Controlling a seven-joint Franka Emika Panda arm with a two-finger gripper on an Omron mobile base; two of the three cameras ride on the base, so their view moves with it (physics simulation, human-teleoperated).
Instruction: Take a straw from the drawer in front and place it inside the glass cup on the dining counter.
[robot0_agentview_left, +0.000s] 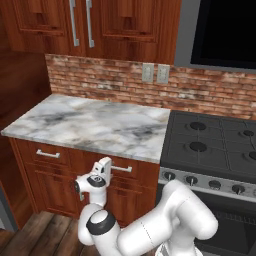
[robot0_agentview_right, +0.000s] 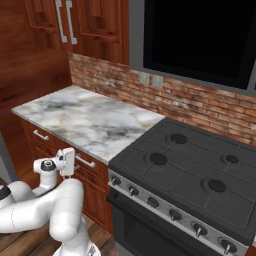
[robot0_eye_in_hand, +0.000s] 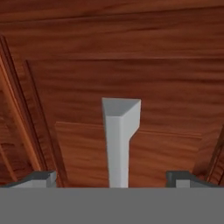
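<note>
The gripper has its jaws spread wide, 1 on each side of the silver handle, grasping nothing. The handle sits on the closed wooden drawer, under the marble tabletop beside the stove.

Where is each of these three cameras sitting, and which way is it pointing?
Left base view: behind the arm on its left, looking forward and down over the marble worktop, stove and drawer; the white arm rises from the lower right.
Right base view: behind on the right, same scene; the arm rises from the lower left.
Hand view: on the hand, facing the drawer front up close, its silver handle between the open gripper tips.
Both base views share the worktop, stove, brick wall and the hand at the drawer.
</note>
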